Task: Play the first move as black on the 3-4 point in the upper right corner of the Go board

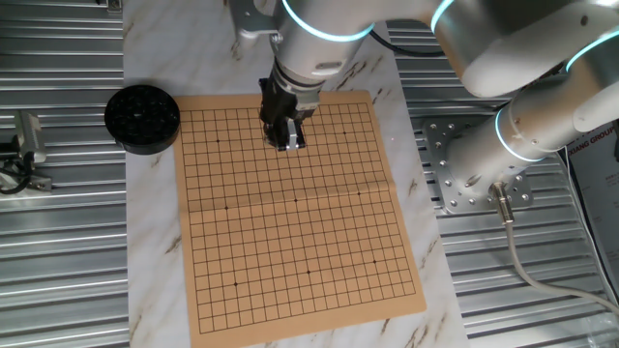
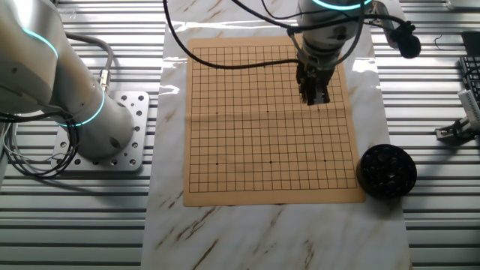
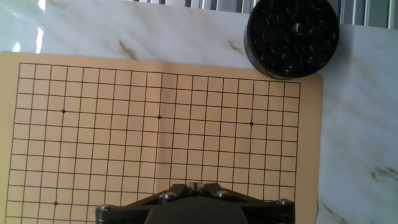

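Note:
The tan Go board (image 1: 300, 232) lies flat on a marbled mat, and I see no stone on its grid in any view. My gripper (image 1: 288, 141) hangs over the board's far middle rows, well above the surface. From the other fixed view the gripper (image 2: 314, 97) is over the board's (image 2: 262, 135) right part. In the hand view the gripper (image 3: 194, 185) has its fingertips pressed together and nothing shows between them. The board (image 3: 124, 143) spreads ahead of the gripper.
A round black ribbed bowl (image 1: 142, 118) full of black stones stands off the board's corner on the mat; the same bowl (image 2: 386, 171) (image 3: 292, 37) shows in the other two views. Ribbed metal tabletop surrounds the mat. The arm's base (image 2: 97, 127) is bolted beside it.

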You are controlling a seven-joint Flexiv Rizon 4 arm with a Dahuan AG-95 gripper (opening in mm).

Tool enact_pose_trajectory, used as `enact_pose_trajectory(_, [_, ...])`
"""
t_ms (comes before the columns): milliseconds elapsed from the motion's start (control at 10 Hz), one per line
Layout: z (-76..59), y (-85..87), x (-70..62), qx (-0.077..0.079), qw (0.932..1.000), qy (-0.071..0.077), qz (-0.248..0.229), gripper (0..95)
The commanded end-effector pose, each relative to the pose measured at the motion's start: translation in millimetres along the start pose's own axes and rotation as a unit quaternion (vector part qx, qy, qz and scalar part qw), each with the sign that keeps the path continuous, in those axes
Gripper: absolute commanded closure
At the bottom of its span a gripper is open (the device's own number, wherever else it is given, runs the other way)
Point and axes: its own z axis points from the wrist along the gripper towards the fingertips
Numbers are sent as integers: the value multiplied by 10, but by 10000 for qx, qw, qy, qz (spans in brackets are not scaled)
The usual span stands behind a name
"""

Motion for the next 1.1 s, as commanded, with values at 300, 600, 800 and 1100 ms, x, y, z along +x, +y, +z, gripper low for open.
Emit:
enact_pose_trajectory(300, [41,-10,-24,-29,9999,-8,155,950])
enact_pose_trajectory(600, [38,-9,-29,-53,9990,6,438,950])
enact_pose_trajectory(800, [32,-7,-32,-11,9981,12,620,950])
enact_pose_trajectory(1100, [16,-2,-26,18,9968,9,802,950])
